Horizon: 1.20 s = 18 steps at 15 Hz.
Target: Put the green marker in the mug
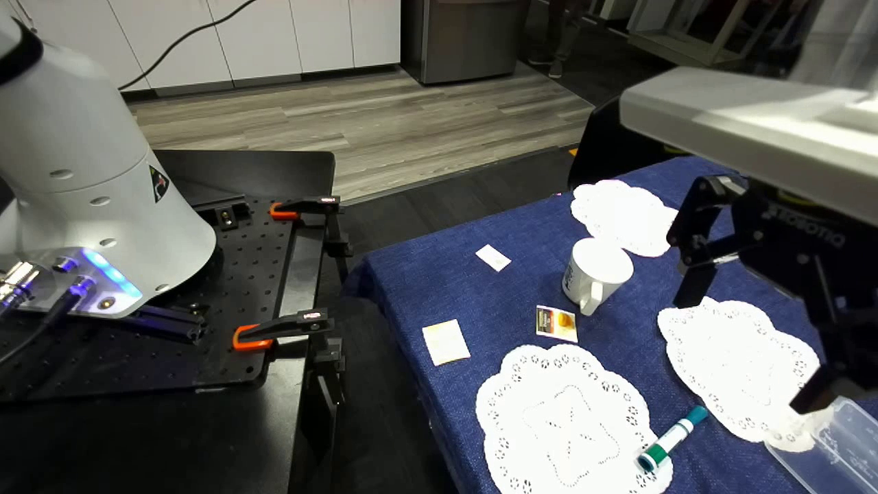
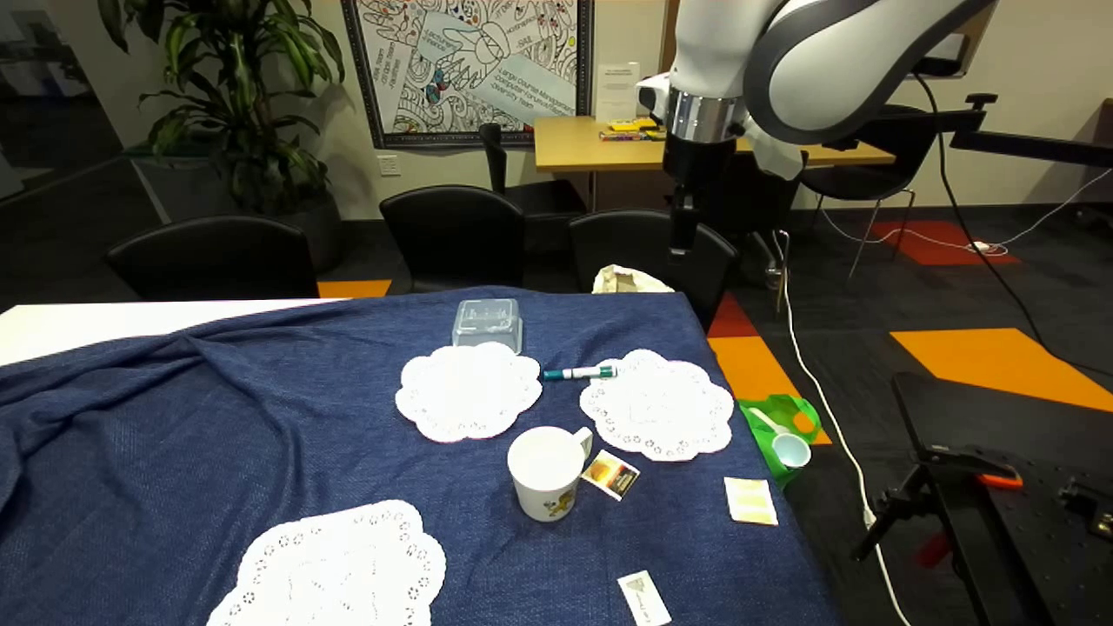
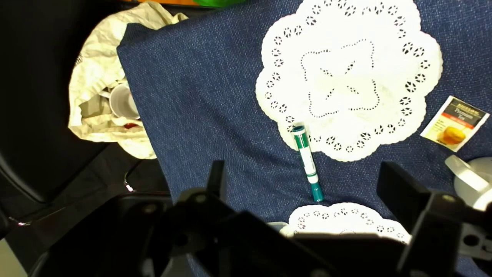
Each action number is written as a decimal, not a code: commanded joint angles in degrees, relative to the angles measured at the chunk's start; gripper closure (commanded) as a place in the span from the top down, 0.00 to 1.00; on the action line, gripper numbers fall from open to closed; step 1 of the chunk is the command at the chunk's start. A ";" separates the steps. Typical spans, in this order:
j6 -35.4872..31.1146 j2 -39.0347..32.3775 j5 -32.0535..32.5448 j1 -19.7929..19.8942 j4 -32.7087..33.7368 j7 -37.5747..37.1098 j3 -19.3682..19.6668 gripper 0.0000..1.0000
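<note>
The green marker point(image 1: 672, 440) lies flat on the blue tablecloth, its green end over the edge of a white doily. It also shows in an exterior view point(image 2: 580, 373) and in the wrist view point(image 3: 308, 161). The white mug point(image 1: 595, 272) stands upright, its handle towards a tea packet. It shows in an exterior view point(image 2: 546, 474) and partly at the right edge of the wrist view point(image 3: 469, 177). My gripper point(image 1: 753, 343) is open and empty, above the table. In the wrist view the marker shows between the two spread fingers, below and apart from them.
Lace doilies lie by the marker point(image 2: 656, 406), point(image 2: 469, 391) and nearer the camera point(image 2: 343, 569). A tea packet point(image 2: 611, 474) lies beside the mug; other packets point(image 2: 750, 501), point(image 2: 644, 598) lie near. A clear plastic box point(image 2: 488, 323) stands behind a doily. Chairs point(image 2: 456, 230) line the far edge.
</note>
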<state>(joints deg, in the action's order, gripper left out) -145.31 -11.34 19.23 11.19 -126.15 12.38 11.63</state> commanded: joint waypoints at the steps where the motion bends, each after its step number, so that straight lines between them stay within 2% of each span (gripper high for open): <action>1: 0.15 -0.52 -0.08 0.07 0.52 0.09 0.03 1.00; 5: 0.75 -1.51 -0.66 0.18 1.91 0.39 -0.12 1.00; 7: 0.05 -4.17 -2.68 0.69 3.71 3.45 -1.02 1.00; 11: 0.64 -9.48 -7.36 2.28 7.41 12.31 -3.31 1.00; 14: -0.21 -13.93 -11.51 5.11 10.50 20.20 -5.97 1.00; 18: -2.88 -18.69 -13.84 8.42 12.91 27.14 -8.65 1.00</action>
<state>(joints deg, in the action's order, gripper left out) -146.20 -26.51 7.32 16.78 -115.98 34.54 5.26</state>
